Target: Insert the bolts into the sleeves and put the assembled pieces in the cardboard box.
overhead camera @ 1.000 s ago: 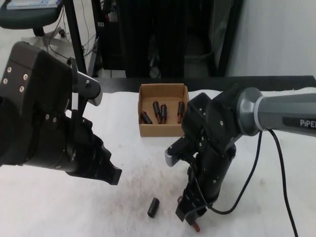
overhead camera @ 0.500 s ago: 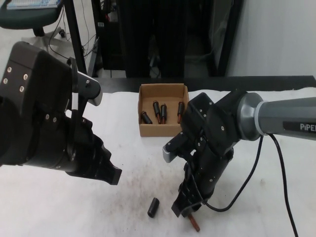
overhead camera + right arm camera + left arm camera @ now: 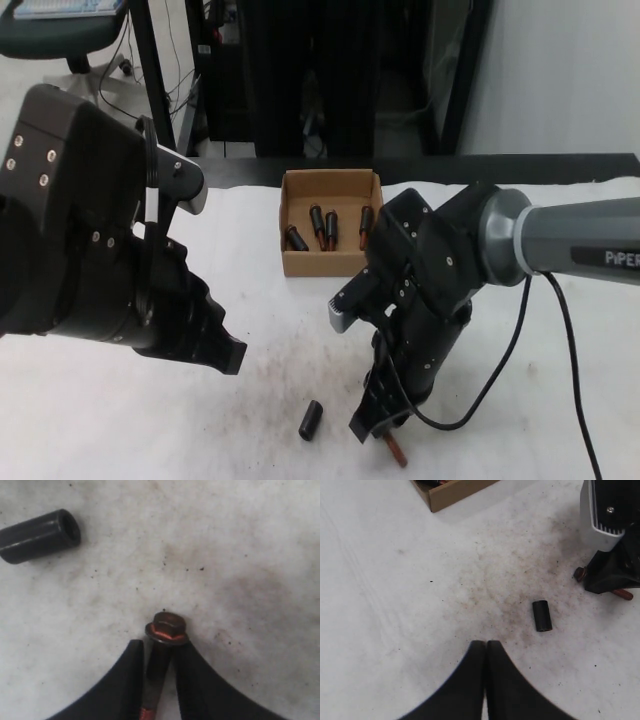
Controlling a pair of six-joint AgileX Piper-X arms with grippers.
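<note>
Right pincer [image 3: 161, 647] is pinching the bolt [image 3: 166, 627] by its shank, just behind the flanged head, close to the stained white worktop [image 3: 120, 420]. The black sleeve [image 3: 40, 536] is lying on its side on the worktop, near the bolt and apart from it. Left pincer [image 3: 486, 647], fingers pressed together, is hovering above the worktop. Assembled pieces [image 3: 325, 228] are lying in the cardboard box [image 3: 330, 262] farther back.

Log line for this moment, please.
right gripper: shut on bolt | left gripper: shut, empty | sleeve: lying apart from bolt | cardboard box: four pieces inside
</note>
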